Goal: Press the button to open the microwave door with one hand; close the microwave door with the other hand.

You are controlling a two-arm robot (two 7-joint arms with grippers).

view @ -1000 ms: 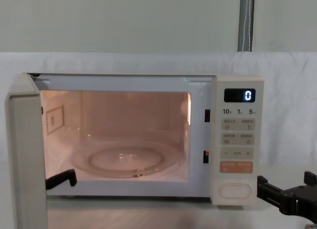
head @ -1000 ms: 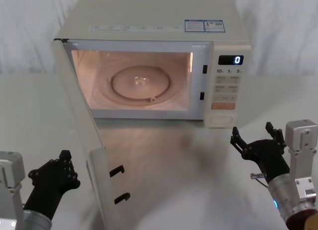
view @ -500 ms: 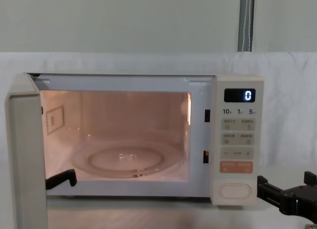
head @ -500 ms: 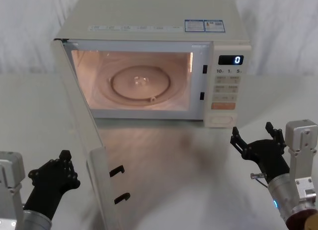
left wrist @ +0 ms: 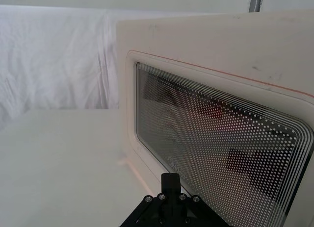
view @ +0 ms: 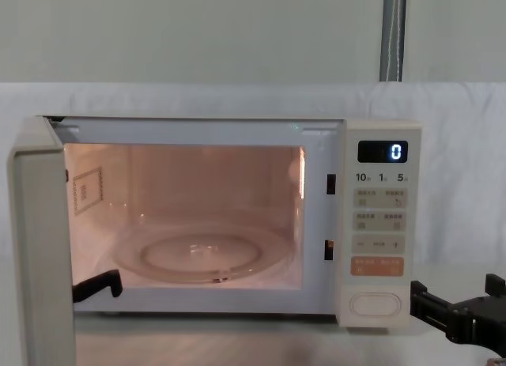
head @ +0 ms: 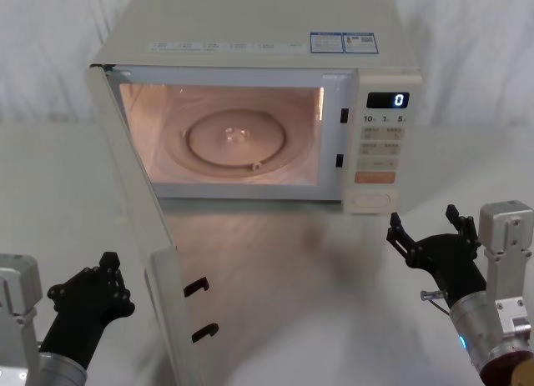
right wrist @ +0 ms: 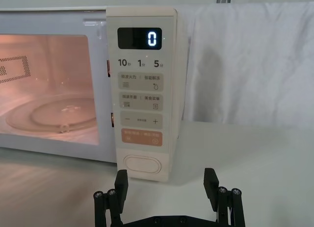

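Note:
The cream microwave (head: 250, 27) stands at the back of the table, its cavity lit. The microwave door (head: 138, 211) is swung wide open toward me on the left; its dotted dark window (left wrist: 221, 138) is close in front of the left wrist camera. The button (head: 370, 202) is the wide pill key at the bottom of the control panel, also seen as button (right wrist: 142, 164). My right gripper (head: 425, 228) hovers open a little in front of and below the button (view: 375, 304), not touching it. My left gripper (head: 107, 265) sits shut, low at the left, just outside the door's outer face.
A glass turntable (head: 236, 138) lies inside the cavity. Two black latch hooks (head: 197, 288) stick out of the door's free edge. The display (right wrist: 139, 38) reads 0. The table (head: 334, 303) top is smooth and pale, and a white backdrop hangs behind it.

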